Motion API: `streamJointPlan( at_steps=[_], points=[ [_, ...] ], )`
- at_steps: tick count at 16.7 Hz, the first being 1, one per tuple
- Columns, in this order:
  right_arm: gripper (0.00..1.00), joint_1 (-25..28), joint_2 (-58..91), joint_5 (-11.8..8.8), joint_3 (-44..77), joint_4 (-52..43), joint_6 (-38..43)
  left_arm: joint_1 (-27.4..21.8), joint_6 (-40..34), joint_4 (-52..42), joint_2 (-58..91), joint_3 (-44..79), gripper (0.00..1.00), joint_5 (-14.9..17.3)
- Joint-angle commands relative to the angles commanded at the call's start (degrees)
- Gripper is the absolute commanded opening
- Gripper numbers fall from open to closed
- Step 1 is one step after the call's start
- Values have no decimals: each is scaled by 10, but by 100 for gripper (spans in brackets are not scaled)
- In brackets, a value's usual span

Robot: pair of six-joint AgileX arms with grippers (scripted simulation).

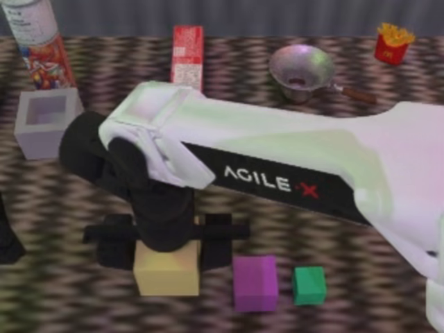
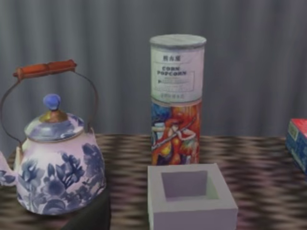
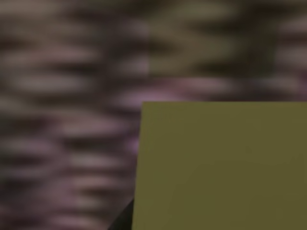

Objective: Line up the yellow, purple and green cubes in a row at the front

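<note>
Woven brown and purple cloth covered the counter (image 1: 361,277), and a grey curtain hung behind it. At the front, the yellow cube (image 1: 166,274) was the landmark: the purple cube (image 1: 255,282) lay just beside it toward the top view's right, apart from it, and the green cube (image 1: 309,285) lay just beyond the purple one, so the three made a row.

The right gripper (image 1: 166,236) was directly above the yellow cube, its black jaws spread wide, one finger on each side of the cube's rear part. I could not tell whether the fingers touched the cube. The left gripper showed only in part, at the edge of the top view and of the left wrist view.

Far behind the yellow cube stood a grey square box (image 1: 45,121), a popcorn can (image 1: 38,41), a red carton (image 1: 187,55), a metal pan (image 1: 302,69) and a fries box (image 1: 393,43).

The right wrist view showed only the yellow cube's top face, very close, with blurred cloth around. The left wrist view alone showed a blue-flowered teapot (image 2: 55,163) beside the grey box and the can.
</note>
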Motion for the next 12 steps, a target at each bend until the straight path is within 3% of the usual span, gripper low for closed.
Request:
streamJointPlan(
  at_steps=[12],
  points=[
    [0,1,37,0,-97,134,1,0,0,0,0,0,100,0]
  ],
)
